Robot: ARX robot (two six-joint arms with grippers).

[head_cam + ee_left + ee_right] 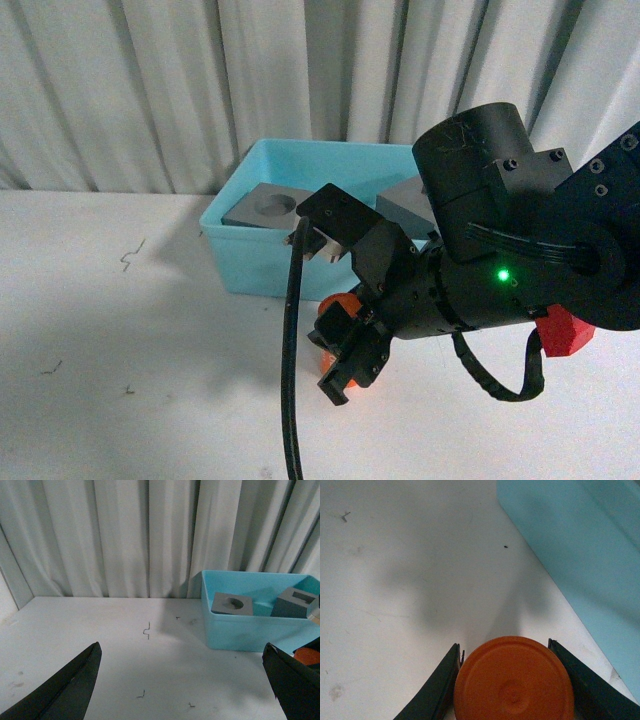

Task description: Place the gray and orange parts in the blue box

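Note:
The blue box [250, 262] stands at the back of the white table and holds both gray cubes: one with a round recess [262, 205] and one [405, 205] partly hidden by my right arm. My right gripper [338, 300] is closing on the orange cylinder [340, 302] just in front of the box's near wall. In the right wrist view the cylinder's [514, 680] flat face fills the gap between the fingers [440, 687], and the box wall [580, 545] is close. My left gripper [182, 680] is open and empty over bare table. It sees the box [250, 627], both cubes [232, 603] [295, 602] and the cylinder [306, 656].
White curtains [150, 80] hang close behind the table. My right arm's black body [520, 260], with a red part [562, 332] and a hanging cable [292, 360], fills the front right. Small dark scraps [146, 630] lie on the white table [120, 330].

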